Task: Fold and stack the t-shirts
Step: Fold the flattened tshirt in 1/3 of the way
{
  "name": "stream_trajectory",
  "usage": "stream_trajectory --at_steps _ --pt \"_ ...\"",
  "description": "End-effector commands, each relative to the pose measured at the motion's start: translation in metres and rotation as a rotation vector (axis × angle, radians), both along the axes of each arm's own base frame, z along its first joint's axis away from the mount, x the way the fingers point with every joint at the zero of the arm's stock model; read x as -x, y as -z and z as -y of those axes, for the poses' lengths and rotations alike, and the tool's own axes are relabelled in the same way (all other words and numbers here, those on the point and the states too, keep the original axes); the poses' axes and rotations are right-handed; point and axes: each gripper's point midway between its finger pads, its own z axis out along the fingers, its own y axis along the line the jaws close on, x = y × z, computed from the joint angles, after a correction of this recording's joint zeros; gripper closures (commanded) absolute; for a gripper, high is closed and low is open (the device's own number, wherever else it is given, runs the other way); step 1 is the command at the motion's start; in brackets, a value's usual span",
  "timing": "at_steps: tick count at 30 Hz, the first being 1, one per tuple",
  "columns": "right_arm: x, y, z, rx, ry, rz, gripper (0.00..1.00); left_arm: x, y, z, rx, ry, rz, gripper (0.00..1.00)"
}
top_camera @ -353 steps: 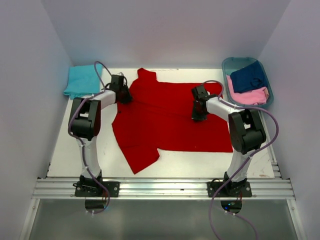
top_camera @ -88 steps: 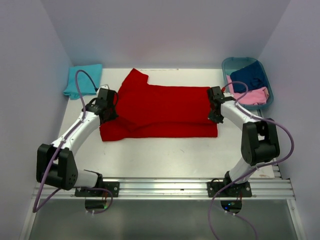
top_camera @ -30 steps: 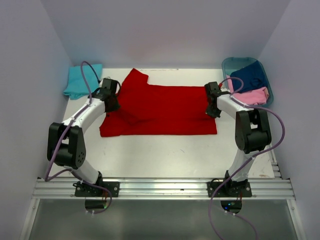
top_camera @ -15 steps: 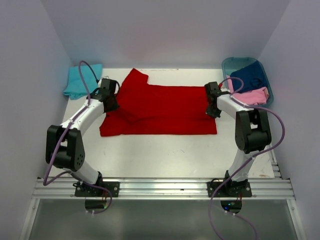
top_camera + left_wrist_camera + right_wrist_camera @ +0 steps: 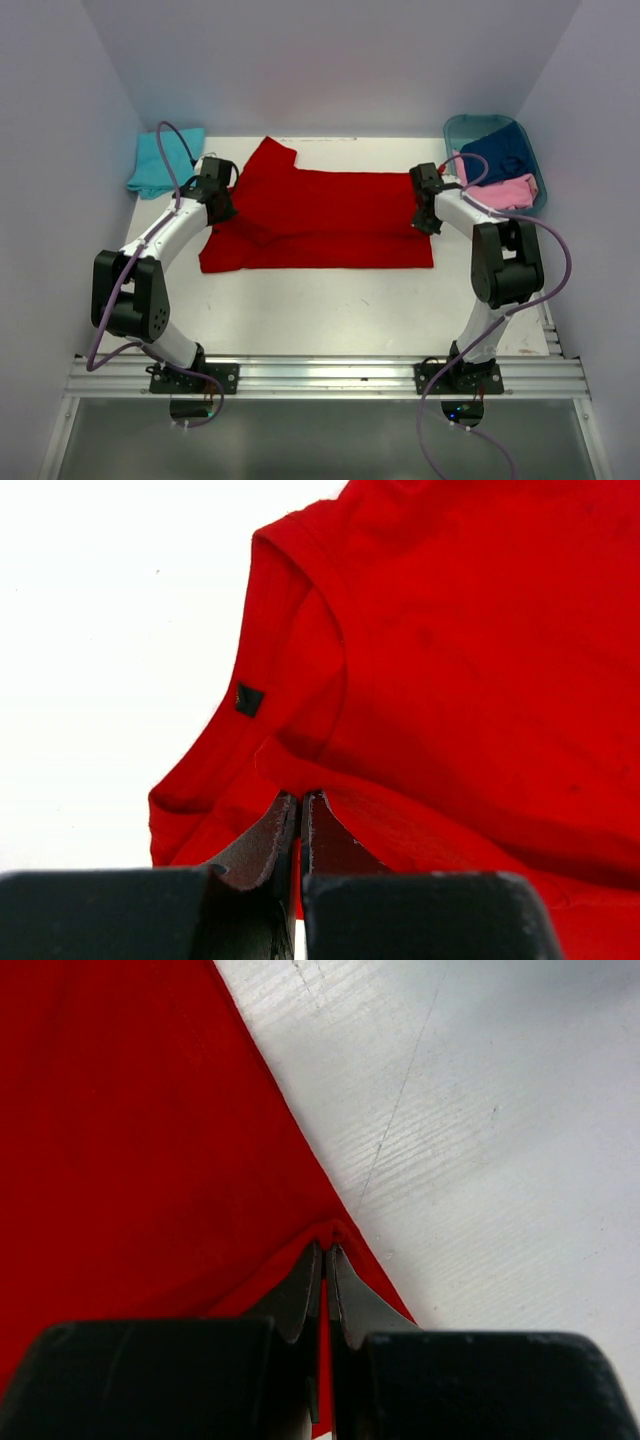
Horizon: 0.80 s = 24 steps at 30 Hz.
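The big red t-shirt (image 5: 320,215) lies folded in a long band across the table, one sleeve sticking up at the back left. My left gripper (image 5: 218,190) is shut on cloth near the collar (image 5: 300,798); a small dark label (image 5: 248,699) shows inside the neckline. At the shirt's right edge my right gripper (image 5: 428,205) is shut on a pinched peak of red cloth (image 5: 328,1250). A turquoise t-shirt (image 5: 160,160) lies folded at the back left corner. Navy (image 5: 497,152) and pink (image 5: 500,190) t-shirts sit in the basket.
The teal plastic basket (image 5: 455,130) stands at the back right corner, just beyond my right arm. White walls close in the table on three sides. Bare white tabletop (image 5: 320,310) stretches between the red shirt and the arm bases.
Over the longer span the spread red shirt was folded into a band. In the last second the left arm's elbow shifted slightly; both grippers stay clamped on the cloth.
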Motion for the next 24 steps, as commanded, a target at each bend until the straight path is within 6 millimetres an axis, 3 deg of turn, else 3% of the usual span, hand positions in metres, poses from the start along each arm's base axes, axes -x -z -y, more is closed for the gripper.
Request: stream_trajectory --at_steps 1,7,24 --pt "-0.009 -0.026 0.008 0.024 0.022 0.097 1.00 -0.005 -0.005 -0.012 -0.024 -0.042 0.030 1.00" --pt "-0.006 -0.031 0.010 0.023 0.025 0.125 1.00 -0.004 -0.002 -0.013 -0.026 -0.045 0.024 1.00" --pt "-0.015 -0.012 0.005 0.012 0.010 0.087 1.00 -0.009 0.015 -0.017 -0.037 -0.066 -0.009 1.00"
